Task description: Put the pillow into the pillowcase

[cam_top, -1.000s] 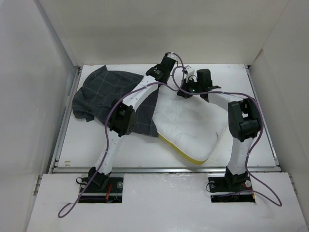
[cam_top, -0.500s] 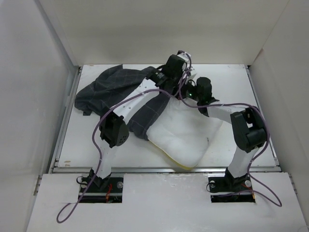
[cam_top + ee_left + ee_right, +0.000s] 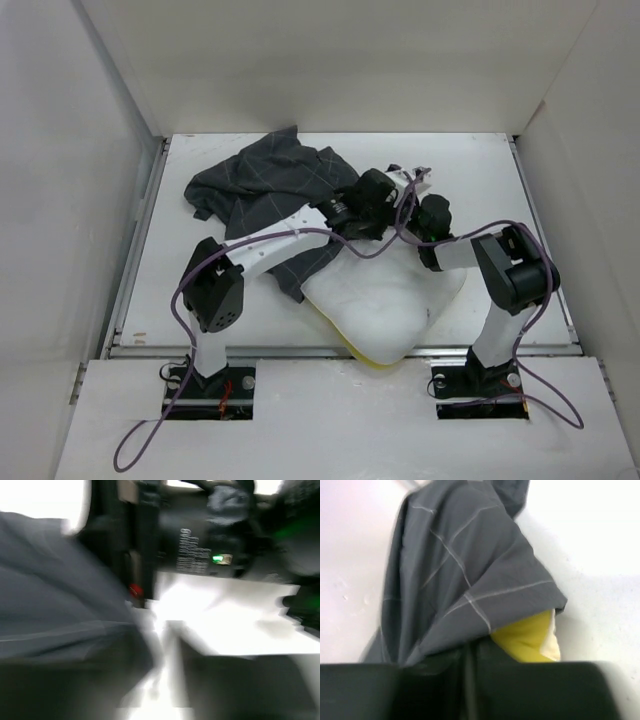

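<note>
Right wrist: right claw (image 3: 469,667) opening on the pillowcase (image 3: 465,580), pillow (image 3: 530,636) corner showing just beyond

One pillow (image 3: 385,310), one pillowcase (image 3: 270,185), two arms (image 3: 265,250) (image 3: 510,270), one table (image 3: 480,170)

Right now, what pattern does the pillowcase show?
The pillowcase is charcoal grey with thin pale grid lines; clearest in right wrist view.

White table (image 3: 480,165) boxed in by plain white back wall (image 3: 340,60), left wall (image 3: 60,200), right wall (image 3: 595,170). Metal rail (image 3: 300,350) along its near edge, white ledge (image 3: 340,420) in front. Light even, bright.
</note>
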Controlling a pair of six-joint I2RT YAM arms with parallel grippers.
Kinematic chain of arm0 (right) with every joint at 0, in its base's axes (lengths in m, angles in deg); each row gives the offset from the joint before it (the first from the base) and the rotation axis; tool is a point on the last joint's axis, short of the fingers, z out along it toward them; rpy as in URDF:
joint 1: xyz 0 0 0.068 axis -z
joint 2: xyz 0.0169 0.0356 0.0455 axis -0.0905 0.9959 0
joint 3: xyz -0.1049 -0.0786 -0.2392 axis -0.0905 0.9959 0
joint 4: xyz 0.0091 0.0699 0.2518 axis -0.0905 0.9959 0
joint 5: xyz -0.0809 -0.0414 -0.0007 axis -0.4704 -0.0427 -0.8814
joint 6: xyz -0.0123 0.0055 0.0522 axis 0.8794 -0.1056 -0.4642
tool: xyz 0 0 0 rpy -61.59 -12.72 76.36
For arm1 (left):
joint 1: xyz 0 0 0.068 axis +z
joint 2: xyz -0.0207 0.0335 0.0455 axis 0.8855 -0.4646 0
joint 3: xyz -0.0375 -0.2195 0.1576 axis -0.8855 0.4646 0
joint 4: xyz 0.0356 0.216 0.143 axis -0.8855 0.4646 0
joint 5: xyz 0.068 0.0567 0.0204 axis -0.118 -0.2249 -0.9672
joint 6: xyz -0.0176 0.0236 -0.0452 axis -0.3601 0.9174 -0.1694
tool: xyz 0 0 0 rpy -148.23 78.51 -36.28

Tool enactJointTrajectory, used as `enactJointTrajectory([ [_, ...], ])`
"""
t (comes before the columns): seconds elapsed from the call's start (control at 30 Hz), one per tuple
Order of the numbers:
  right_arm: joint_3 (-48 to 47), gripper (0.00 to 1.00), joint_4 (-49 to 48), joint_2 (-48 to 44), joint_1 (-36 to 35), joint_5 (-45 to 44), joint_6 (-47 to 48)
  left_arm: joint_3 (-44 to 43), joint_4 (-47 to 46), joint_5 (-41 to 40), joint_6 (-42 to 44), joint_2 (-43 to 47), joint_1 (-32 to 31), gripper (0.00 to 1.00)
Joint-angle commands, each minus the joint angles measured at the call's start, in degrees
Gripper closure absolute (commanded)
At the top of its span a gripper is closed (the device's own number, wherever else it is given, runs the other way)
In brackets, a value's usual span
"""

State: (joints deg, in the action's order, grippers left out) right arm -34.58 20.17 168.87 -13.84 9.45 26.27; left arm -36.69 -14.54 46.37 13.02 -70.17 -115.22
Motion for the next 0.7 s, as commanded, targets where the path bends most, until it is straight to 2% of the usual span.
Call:
enactJointTrajectory([
  [0.0, -2.06, 0.69, -8.09, -1.83, 1.35, -3.49, -2.21, -1.92, -1.89, 6.84, -6.02, 4.0, -3.26, 0.42],
  [0.03, -1.54, 0.55, -5.27, -4.18, 1.36, -3.49, -0.46, -3.5, -0.22, 3.85, -6.64, 3.3, -2.47, 0.14],
  [0.07, -1.53, 0.41, -1.76, -5.86, 1.36, -3.49, 0.78, -6.13, 2.32, 2.43, -7.26, 2.59, -0.81, 0.0],
  [0.1, -0.75, 0.2, 8.36, -7.7, 1.36, -6.36, 1.92, -7.2, 3.47, 0.5, -7.87, 2.59, -0.1, 0.0],
  [0.13, -0.74, 0.16, 14.12, -11.9, 1.36, -8.21, 2.89, -7.99, 4.53, -3.0, -7.88, 2.59, 0.52, 0.0],
  [0.2, -0.21, 0.12, 23.88, -16.23, 1.36, -13.9, 6.5, -6.87, 4.54, -6.18, -9.37, 5.21, 1.75, 0.0],
  [0.23, -0.21, 0.09, 34.98, -18.42, 1.36, -16.56, 6.5, -5.47, 4.54, -7.5, -10.07, 6.79, 1.75, 0.0],
  [0.27, -0.21, 0.09, 39.53, -22.27, 1.36, -18.76, 7.55, -3.54, 3.49, -8.21, -10.07, 10.55, 1.75, 0.0],
  [0.33, -0.74, 0.08, 48.94, -25.46, 1.36, -25.42, 7.56, 2.26, 2.17, -8.92, -12.78, 14.43, 3.07, 0.0],
  [0.37, -1.26, 0.08, 55.86, -26.87, 1.36, -26.33, 9.39, 4.28, 2.17, -10.92, -14.1, 16.54, 3.07, 0.0],
  [0.47, -2.15, 0.06, 68.62, -32.23, 0.83, -32.04, 10.55, 14.29, 2.17, -13.65, -19.98, 24.98, 3.6, 0.0],
  [0.53, -2.15, 0.06, 70.95, -36.36, -0.83, -32.05, 14.57, 22.18, 2.86, -14.28, -23.5, 30.87, 3.6, 0.0],
  [0.57, -1.62, 0.06, 71.74, -39.07, -3.1, -28.74, 18.77, 24.93, 2.87, -14.28, -27.09, 34.72, 3.6, 0.0],
  [0.6, -1.62, 0.06, 72.36, -40.14, -4.95, -27.32, 18.81, 27.83, 3.65, -14.28, -28.95, 34.76, 3.6, 0.0],
  [0.63, -1.62, 0.06, 73.06, -41.02, -7.4, -26.43, 21.68, 33.43, 3.66, -14.28, -30.71, 38.32, 3.6, 0.0],
  [0.67, -2.58, 0.06, 74.11, -41.56, -14.65, -27.03, 23.1, 36.44, 4.53, -14.28, -32.21, 40.19, 3.6, 0.0],
])
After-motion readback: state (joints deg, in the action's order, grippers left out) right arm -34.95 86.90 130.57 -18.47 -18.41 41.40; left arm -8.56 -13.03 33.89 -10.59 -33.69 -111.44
